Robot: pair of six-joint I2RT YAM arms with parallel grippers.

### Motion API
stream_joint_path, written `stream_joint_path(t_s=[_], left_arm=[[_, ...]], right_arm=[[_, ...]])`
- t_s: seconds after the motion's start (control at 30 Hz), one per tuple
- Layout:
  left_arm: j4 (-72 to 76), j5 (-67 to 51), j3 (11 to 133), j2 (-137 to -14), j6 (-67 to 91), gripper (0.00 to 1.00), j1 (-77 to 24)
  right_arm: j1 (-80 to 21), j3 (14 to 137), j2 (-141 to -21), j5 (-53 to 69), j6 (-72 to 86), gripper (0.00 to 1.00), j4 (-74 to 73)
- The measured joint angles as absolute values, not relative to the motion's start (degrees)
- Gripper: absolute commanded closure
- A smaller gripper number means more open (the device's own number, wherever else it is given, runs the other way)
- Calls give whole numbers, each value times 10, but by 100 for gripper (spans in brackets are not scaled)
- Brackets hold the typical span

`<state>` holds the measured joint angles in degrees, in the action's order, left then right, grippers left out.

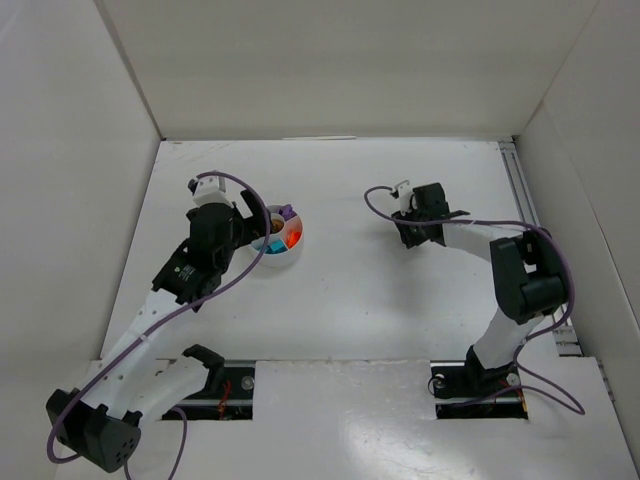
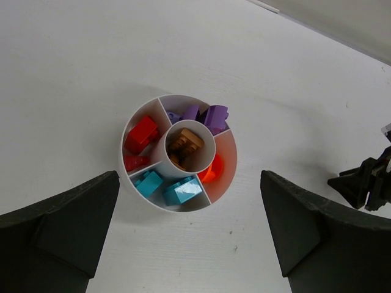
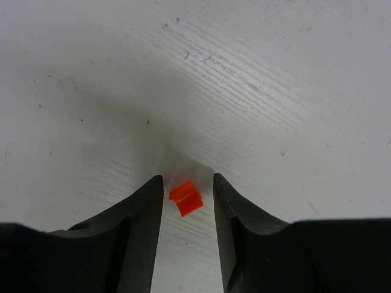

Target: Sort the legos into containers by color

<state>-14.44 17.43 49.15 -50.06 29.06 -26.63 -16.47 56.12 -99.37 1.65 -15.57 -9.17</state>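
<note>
The white divided dish point(image 2: 228, 152) holds red bricks point(image 2: 142, 134), purple bricks point(image 2: 209, 115), a brown brick point(image 2: 185, 143) in the hub, an orange piece point(image 2: 212, 170) and teal bricks point(image 2: 175, 188). My left gripper point(image 2: 189, 244) is open and empty, hovering well above the dish point(image 1: 272, 264). My right gripper point(image 3: 187, 183) is low at the table, its jaws standing either side of a small orange brick point(image 3: 186, 197) with a gap on both sides. That brick is hidden under the right gripper point(image 1: 410, 236) in the top view.
White walls close in the table on the left, back and right. A metal rail point(image 1: 520, 190) runs along the right edge. The right arm's tip point(image 2: 366, 183) shows at the right edge of the left wrist view.
</note>
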Motion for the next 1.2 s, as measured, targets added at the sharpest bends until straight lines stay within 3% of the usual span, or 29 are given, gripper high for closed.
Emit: stream_joint_path(t_s=[0.43,0.53,0.97,1.2], left_arm=[[-144,168,491,-506,290,0,-266],[-144,165,491,-506,290,0,-266],[-144,158,491,-506,290,0,-266],[-144,155,491,-506,290,0,-266]], right_arm=[[-131,517,-971,64,-126,58,-51],[-127,500,-957,69,-123,62,-47],[-124,494,-954,75,-122,60,-41],[-132,495,-954,73,-123,74,-41]])
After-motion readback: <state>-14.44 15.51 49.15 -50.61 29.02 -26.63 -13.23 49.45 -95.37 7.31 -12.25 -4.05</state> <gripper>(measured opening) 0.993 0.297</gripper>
